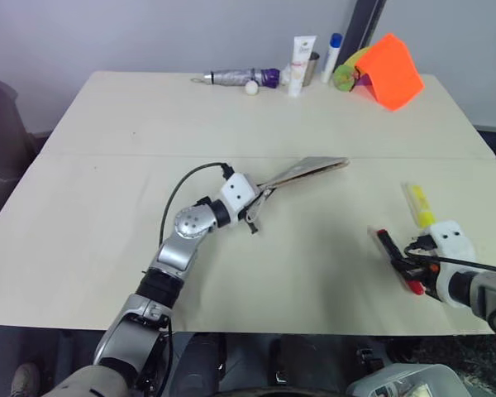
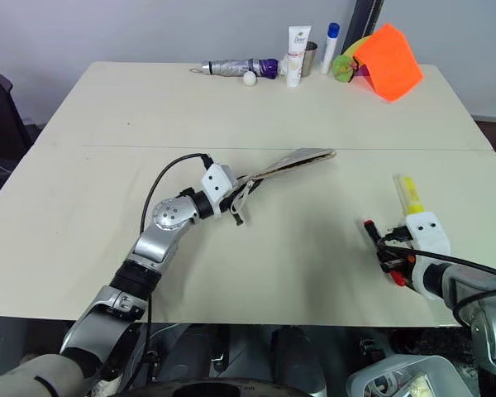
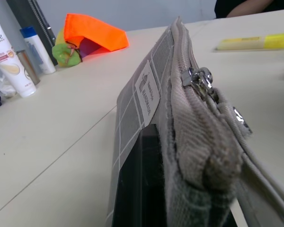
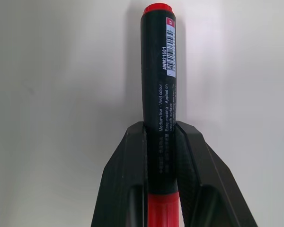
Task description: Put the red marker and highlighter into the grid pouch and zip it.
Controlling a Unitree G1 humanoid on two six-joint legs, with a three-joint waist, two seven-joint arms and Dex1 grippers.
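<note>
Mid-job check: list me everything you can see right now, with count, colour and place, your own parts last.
grid pouch: 1, grey with white grid lines, mid-table, one end lifted by the left claw
red marker: 1, red and black, near right edge, in the right claw
highlighter: 1, yellow, lying on the table just beyond the right claw
folded umbrella: 1, grey with purple end, far edge
small ball: 1, white, beside the umbrella
Dove tube: 1, white, upright, far edge
blue-capped tube: 1, white, far edge
orange cloth: 1, far right
table: 1, beige
left claw: 1, black, shut on the pouch
right claw: 1, black, shut on the marker
</note>
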